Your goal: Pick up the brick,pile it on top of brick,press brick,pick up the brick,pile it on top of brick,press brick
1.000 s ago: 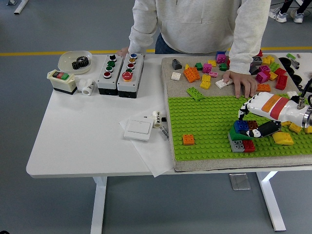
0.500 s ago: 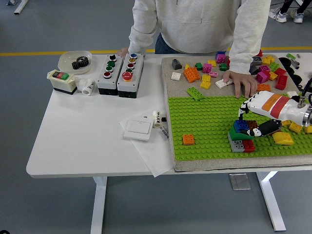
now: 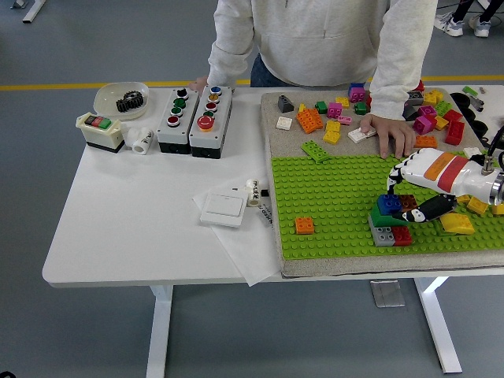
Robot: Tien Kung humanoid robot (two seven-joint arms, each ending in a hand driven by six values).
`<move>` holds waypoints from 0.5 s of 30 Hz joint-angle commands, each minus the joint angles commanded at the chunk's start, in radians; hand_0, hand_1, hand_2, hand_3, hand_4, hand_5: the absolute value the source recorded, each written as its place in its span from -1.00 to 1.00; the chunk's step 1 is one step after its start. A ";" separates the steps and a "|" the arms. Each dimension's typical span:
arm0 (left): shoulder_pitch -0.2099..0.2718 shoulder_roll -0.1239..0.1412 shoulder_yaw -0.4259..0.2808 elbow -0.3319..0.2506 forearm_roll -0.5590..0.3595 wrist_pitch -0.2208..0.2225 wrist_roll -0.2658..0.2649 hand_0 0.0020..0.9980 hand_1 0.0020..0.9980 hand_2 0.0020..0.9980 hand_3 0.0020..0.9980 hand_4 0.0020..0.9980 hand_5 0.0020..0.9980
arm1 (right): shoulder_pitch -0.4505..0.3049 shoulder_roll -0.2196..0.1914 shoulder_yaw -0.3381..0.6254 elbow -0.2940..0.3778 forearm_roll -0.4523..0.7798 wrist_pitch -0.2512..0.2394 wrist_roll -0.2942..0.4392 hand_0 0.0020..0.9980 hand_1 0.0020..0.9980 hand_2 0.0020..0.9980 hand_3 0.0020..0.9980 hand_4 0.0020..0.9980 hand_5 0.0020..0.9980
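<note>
One small blue brick point(image 3: 389, 204), light, stiff and smooth-sided, sits atop the stack point(image 3: 391, 226) on the green baseplate point(image 3: 331, 197), right hand point(image 3: 416, 198) pinching its sides, the sensible hold.

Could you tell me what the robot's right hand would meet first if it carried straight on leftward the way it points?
The right hand already touches the blue brick on the small brick stack; past it lies bare green studded baseplate, though depth is unclear.

The robot's right hand point(image 3: 421, 189) has a white shell with orange and red bands, black fingertips point(image 3: 413, 215), and a thin black cable behind the hand.
</note>
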 joint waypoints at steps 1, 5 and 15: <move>0.000 0.000 0.000 0.000 0.000 0.000 0.000 0.50 0.48 0.50 0.19 0.32 0.19 | -0.001 0.000 0.001 0.000 0.000 0.000 0.000 0.10 0.21 0.34 0.14 0.60 -0.16; 0.002 0.000 -0.002 0.000 0.002 -0.001 0.000 0.50 0.48 0.50 0.19 0.32 0.19 | -0.002 0.000 0.003 0.000 0.004 0.000 0.000 0.10 0.21 0.34 0.14 0.60 -0.16; 0.006 0.000 -0.004 -0.001 0.005 -0.003 0.002 0.51 0.48 0.50 0.19 0.32 0.19 | -0.005 0.001 0.000 0.000 0.008 0.008 0.000 0.10 0.22 0.42 0.26 0.68 -0.19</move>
